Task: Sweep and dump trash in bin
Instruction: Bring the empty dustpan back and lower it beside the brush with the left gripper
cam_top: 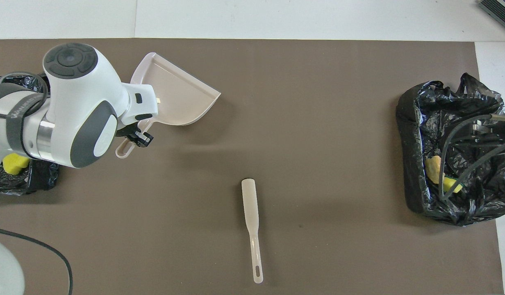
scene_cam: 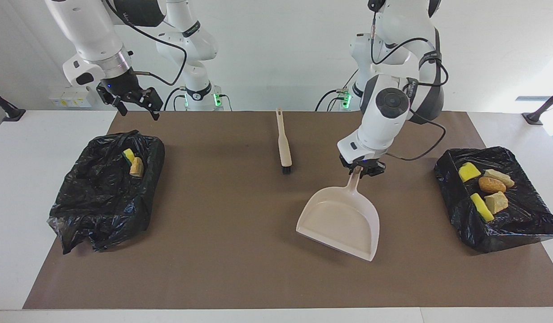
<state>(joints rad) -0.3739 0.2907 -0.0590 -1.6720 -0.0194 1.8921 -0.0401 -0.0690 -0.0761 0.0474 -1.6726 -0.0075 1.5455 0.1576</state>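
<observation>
Facing view: nearest the robots, the right gripper [scene_cam: 135, 102] hangs wide open by the mat's edge above the black-bagged bin [scene_cam: 107, 190] holding two scraps. Next lies the beige hand brush [scene_cam: 283, 142]. The left gripper [scene_cam: 363, 168] clamps the beige plastic dustpan [scene_cam: 341, 221] by its handle. Five trash scraps [scene_cam: 486, 189] sit in the second black-lined bin [scene_cam: 501, 224], at the left arm's end.

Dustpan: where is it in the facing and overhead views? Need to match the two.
Facing view: the dustpan sits lower centre, toward the left arm's end of the table, its handle up in the left gripper.
Overhead view: the dustpan sits upper left, partly under the left arm's wrist.
Shared landmark: the brush on the brown mat, nearer to the robots than the dustpan.
</observation>
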